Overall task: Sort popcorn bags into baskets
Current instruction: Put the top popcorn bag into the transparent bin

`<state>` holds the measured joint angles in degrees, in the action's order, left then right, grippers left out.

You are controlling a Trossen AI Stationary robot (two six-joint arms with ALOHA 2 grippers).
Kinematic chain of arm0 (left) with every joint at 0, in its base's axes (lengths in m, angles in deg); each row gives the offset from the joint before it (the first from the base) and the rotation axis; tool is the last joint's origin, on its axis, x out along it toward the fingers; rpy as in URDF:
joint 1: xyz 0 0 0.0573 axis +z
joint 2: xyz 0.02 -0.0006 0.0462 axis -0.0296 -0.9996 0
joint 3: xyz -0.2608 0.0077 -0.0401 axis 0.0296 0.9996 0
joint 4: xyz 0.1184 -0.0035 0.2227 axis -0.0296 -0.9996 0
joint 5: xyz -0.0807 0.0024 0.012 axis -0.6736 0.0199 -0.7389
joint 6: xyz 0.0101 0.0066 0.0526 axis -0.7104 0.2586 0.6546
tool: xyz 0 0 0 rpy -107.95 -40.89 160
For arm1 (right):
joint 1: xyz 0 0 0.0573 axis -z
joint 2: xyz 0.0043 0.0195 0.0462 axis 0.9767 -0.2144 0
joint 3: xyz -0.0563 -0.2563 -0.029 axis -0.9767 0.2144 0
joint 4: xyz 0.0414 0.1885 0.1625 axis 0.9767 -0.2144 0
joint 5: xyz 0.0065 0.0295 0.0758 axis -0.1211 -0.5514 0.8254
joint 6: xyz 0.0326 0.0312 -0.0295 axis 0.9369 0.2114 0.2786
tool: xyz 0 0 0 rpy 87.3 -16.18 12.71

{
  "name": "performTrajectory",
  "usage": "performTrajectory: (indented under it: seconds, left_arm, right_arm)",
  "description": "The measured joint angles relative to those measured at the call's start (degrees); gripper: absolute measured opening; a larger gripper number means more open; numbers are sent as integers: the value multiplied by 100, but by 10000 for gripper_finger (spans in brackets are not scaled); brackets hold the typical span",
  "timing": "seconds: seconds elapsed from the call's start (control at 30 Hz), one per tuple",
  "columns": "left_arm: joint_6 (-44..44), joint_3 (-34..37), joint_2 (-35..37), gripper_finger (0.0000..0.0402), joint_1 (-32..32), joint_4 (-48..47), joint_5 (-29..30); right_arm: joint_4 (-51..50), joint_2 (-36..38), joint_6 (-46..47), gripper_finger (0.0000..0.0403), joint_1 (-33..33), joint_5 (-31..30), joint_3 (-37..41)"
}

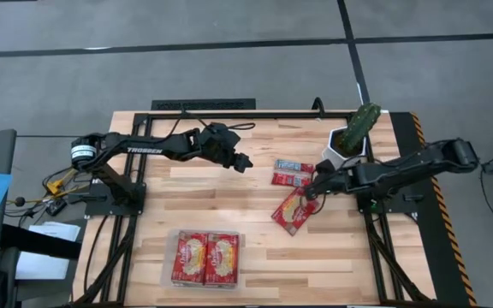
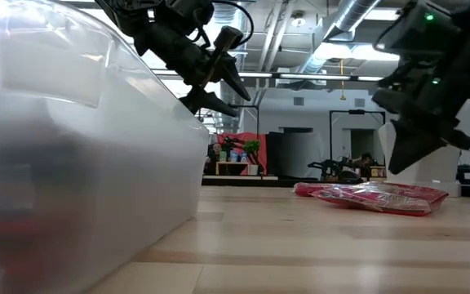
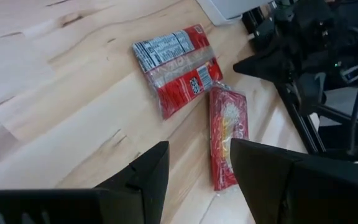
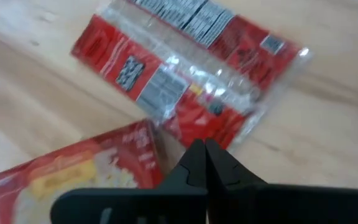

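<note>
Four popcorn bags show in the high view. Two lie side by side, picture side up, in the clear tray (image 1: pixel 207 277) at the near edge of the worktop (image 1: pixel 255 231), well apart from both arms. Two more lie loose: a bag turned label side up (image 1: pixel 292 173), just beyond the right end effector (image 1: pixel 316 190), and a tilted red bag (image 1: pixel 294 211) directly beneath and beside it.

The right end effector hovers over these two with its fingers pressed together, holding nothing. The left end effector (image 1: pixel 243 162) hangs above bare wood, the loose bags ahead of it, its fingers spread.

"TROSSEN" is readable on the left arm. The back of the upturned bag carries a nutrition panel and barcode, too small to read. In the low view the tray wall hides its bags.
</note>
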<state>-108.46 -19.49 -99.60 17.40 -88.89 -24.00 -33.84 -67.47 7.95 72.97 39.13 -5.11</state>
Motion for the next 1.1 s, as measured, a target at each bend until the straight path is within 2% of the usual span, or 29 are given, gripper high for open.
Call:
performTrajectory:
  seconds: [0.2,0.33,0.53,0.73,0.9,1.1]
  left_arm:
    - [178,0,0,158,4,-19,1]
    - [423,0,0,158,65,-82,-183]
    - [843,0,0,158,336,-690,-292]
    - [1247,0,0,158,563,-1108,-494]
    - [1453,2,-4,158,723,-1213,-444]
    - [1407,2,-4,158,1008,-912,-654]
  right_arm:
    - [-459,-1030,-6,5,-109,-557,-722]
    - [-480,-1692,-78,4,-97,-580,-989]
    - [-399,-2527,-228,12,-85,-565,-1302]
    - [576,-3086,-1343,6,-78,-210,-1762]
    - [1614,-3433,-2657,16,-9,299,-2198]
    - [1451,-3132,-3641,10,102,46,-2674]
